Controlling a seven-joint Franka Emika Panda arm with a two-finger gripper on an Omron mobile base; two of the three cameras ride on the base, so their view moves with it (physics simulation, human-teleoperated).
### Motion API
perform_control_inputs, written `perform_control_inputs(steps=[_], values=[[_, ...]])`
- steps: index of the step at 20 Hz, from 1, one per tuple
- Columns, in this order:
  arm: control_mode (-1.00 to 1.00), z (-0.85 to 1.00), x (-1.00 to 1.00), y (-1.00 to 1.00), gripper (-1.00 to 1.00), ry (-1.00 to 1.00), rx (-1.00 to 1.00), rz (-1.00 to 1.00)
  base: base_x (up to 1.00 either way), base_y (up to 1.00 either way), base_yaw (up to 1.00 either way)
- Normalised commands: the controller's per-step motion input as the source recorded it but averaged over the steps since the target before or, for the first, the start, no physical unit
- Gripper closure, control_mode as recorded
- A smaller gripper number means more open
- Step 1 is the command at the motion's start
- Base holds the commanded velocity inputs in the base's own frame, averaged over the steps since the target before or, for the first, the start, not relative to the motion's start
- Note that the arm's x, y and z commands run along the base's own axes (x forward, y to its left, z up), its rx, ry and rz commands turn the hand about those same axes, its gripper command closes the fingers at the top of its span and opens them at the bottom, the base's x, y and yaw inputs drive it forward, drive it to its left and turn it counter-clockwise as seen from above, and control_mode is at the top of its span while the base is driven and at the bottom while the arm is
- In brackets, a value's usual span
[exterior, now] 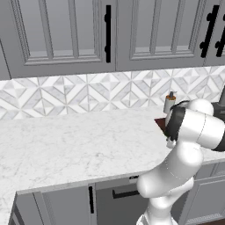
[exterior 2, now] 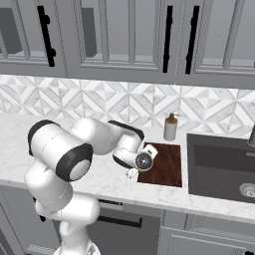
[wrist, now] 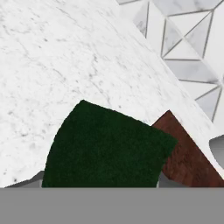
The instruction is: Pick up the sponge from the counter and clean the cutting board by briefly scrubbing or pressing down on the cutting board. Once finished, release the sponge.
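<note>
white marble counter, sponge close under pincer, beside cutting board

my forearm hides most of the cutting board; sponge bottom cut off, fingertips hidden, grip unclear

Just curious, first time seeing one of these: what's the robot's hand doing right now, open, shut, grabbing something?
Gripper: cannot be told. The sponge sits right at it, but the jaws are hidden.
</note>
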Motion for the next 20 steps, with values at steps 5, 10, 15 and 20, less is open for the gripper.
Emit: perform_control_inputs(steps=[5,10,15,20], values=[[-1.0,0.09,0.01,-0.53,1.0,0.19,0.0,0.08,0.0,0.0,0.0],[-1.0,0.0,-0.04,-0.64,1.0,0.13,0.0,0.11,0.0,0.0,0.0],[-1.0,-0.04,-0.01,-0.88,1.0,0.06,0.0,0.13,0.0,0.0,0.0],[-1.0,-0.13,-0.12,-0.92,1.0,0.07,0.0,0.13,0.0,0.0,0.0]])
